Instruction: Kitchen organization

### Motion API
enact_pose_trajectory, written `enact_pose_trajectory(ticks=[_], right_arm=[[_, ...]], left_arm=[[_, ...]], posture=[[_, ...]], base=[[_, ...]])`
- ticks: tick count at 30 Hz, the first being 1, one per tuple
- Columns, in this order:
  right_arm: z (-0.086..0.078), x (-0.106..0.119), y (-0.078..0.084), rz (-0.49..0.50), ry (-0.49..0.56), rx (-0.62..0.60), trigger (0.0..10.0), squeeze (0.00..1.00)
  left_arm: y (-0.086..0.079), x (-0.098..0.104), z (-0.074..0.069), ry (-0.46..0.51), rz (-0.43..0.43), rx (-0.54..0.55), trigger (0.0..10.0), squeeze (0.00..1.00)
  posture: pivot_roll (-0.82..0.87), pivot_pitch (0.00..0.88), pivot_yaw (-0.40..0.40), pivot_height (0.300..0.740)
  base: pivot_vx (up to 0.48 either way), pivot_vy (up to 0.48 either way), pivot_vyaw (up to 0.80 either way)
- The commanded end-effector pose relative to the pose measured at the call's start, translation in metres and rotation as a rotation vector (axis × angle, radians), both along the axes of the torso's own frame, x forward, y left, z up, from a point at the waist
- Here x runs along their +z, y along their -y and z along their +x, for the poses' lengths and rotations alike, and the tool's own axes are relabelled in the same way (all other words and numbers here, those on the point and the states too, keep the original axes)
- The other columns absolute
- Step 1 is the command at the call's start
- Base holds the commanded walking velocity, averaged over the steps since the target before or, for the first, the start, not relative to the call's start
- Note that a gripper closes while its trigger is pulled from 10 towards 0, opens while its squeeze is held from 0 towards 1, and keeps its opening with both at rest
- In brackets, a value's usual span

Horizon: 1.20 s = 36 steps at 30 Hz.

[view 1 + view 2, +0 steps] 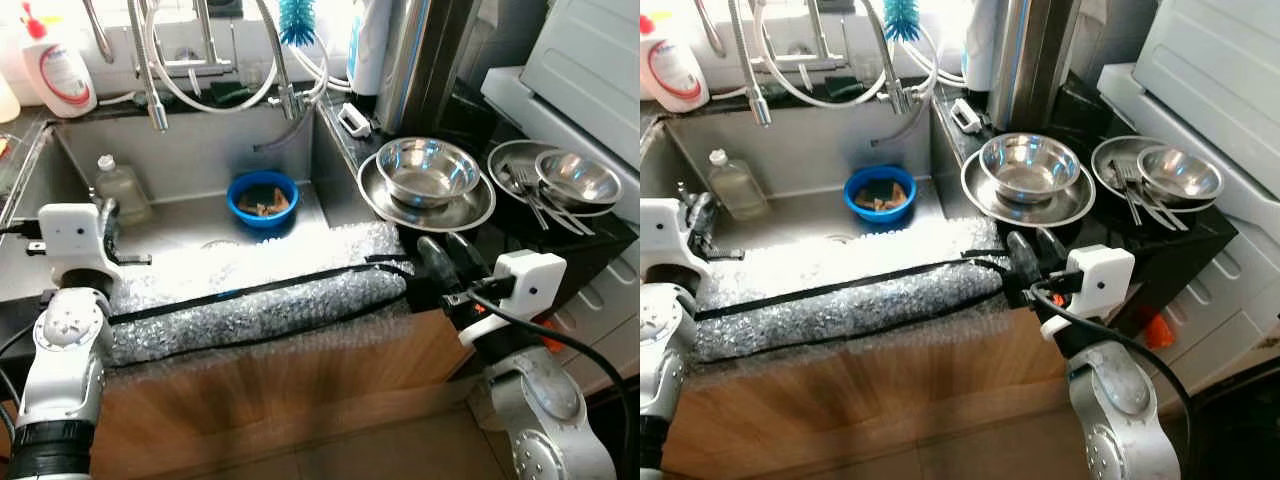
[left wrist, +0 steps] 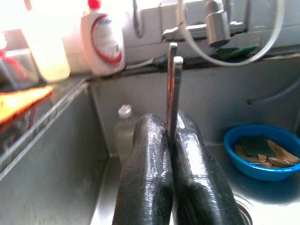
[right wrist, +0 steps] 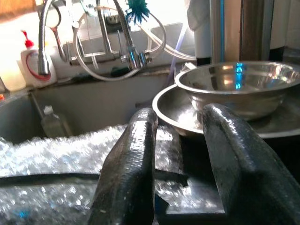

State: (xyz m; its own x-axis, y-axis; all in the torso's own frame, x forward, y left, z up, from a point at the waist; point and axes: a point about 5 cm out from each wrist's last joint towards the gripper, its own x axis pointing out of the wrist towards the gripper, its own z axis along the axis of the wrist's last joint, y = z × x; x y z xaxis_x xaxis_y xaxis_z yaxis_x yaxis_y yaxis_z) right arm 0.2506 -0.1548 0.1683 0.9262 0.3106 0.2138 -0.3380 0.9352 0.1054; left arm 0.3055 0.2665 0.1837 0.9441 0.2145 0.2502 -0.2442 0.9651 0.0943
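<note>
Left gripper [image 2: 173, 154] over the steel sink [image 1: 190, 150], its ribbed black fingers [image 2: 145, 173] pinched tight on two thin flat metal utensils [image 2: 172, 89] that stand upright between them, handle ends poking above the tips. Behind it, a blue plastic bowl [image 1: 262, 198] holding sponges sits on the sink floor, a clear bottle [image 1: 120, 185] in the corner. Bubble wrap [image 1: 250, 290], crinkly and shiny, drapes the sink's front edge. Right gripper [image 3: 180, 140] hovers at the counter edge, fingers spread apart with nothing between them, just short of a round steel bowl [image 1: 428, 168] nested on a wide shallow steel plate [image 1: 470, 210]. Beyond, a second bowl [image 1: 578, 175] beside forks [image 1: 535, 195].
</note>
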Motion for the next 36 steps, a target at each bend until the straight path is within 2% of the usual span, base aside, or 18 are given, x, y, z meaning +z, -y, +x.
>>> enact_pose_trajectory(ticks=[1, 6, 7, 8, 9, 10, 25, 26, 28, 30, 31, 33, 36], right_arm=[[-0.001, 0.001, 0.000, -0.003, 0.008, -0.009, 10.0, 0.00], [-0.001, -0.001, 0.001, -0.005, -0.003, -0.020, 10.0, 0.00], [-0.001, -0.001, 0.001, -0.003, -0.002, -0.021, 10.0, 0.00], [-0.001, -0.001, 0.001, -0.003, -0.002, -0.021, 10.0, 0.00], [-0.001, -0.001, 0.001, -0.003, -0.002, -0.021, 10.0, 0.00], [-0.001, -0.001, 0.001, -0.001, -0.001, -0.024, 10.0, 0.00], [0.002, -0.002, -0.003, 0.015, 0.003, -0.035, 10.0, 0.00], [0.002, -0.001, -0.002, 0.019, 0.003, -0.043, 10.0, 0.00], [0.005, 0.003, 0.001, 0.031, 0.008, -0.067, 10.0, 0.00], [0.006, 0.003, 0.002, 0.025, 0.011, -0.078, 10.0, 0.00], [0.009, 0.005, 0.004, 0.049, 0.010, -0.096, 10.0, 0.00], [0.013, 0.010, 0.007, 0.072, 0.018, -0.120, 10.0, 0.00], [0.019, 0.013, 0.011, 0.059, 0.009, -0.150, 10.0, 0.00]], left_arm=[[-0.001, -0.011, 0.001, -0.039, -0.031, 0.010, 10.0, 0.00], [0.002, -0.014, 0.004, -0.056, -0.034, 0.002, 10.0, 0.00], [0.002, -0.014, 0.004, -0.058, -0.035, 0.000, 10.0, 0.05], [0.002, -0.014, 0.005, -0.059, -0.034, -0.003, 10.0, 0.60], [0.002, -0.014, 0.005, -0.059, -0.034, -0.003, 10.0, 0.60], [0.003, -0.014, 0.005, -0.060, -0.030, -0.008, 10.0, 1.00], [0.012, -0.008, 0.006, -0.032, -0.006, -0.051, 10.0, 1.00], [0.015, -0.004, 0.006, -0.012, 0.006, -0.063, 10.0, 0.00], [0.024, 0.011, 0.004, 0.072, 0.053, -0.087, 10.0, 0.00], [0.027, 0.019, 0.003, 0.122, 0.059, -0.089, 10.0, 0.00], [0.036, 0.030, 0.002, 0.176, 0.113, -0.105, 10.0, 0.00], [0.045, 0.045, 0.002, 0.244, 0.151, -0.123, 10.0, 0.00], [0.050, 0.062, 0.001, 0.296, 0.191, -0.139, 10.0, 0.00]], posture=[[0.06, 0.037, -0.019, 0.740], [0.06, 0.027, -0.018, 0.740], [0.05, 0.025, -0.018, 0.740], [0.06, 0.022, -0.018, 0.740], [0.06, 0.022, -0.018, 0.740], [0.06, 0.021, -0.017, 0.740], [0.06, 0.000, -0.016, 0.740], [0.06, 0.000, -0.017, 0.740], [0.06, 0.000, -0.017, 0.740], [0.06, 0.000, -0.017, 0.740], [0.06, 0.000, -0.019, 0.740], [0.05, 0.000, -0.020, 0.740], [0.05, 0.000, -0.020, 0.740]], base=[[0.000, 0.000, 0.00], [0.000, 0.000, 0.00], [0.000, 0.000, 0.00], [0.000, 0.000, 0.00], [0.000, 0.000, 0.00], [0.000, 0.000, 0.00], [0.000, 0.000, 0.00], [0.000, 0.000, 0.00], [0.000, 0.000, 0.00], [0.000, 0.000, 0.00], [0.000, 0.000, 0.00], [0.000, 0.000, 0.00], [0.000, 0.000, 0.00]])
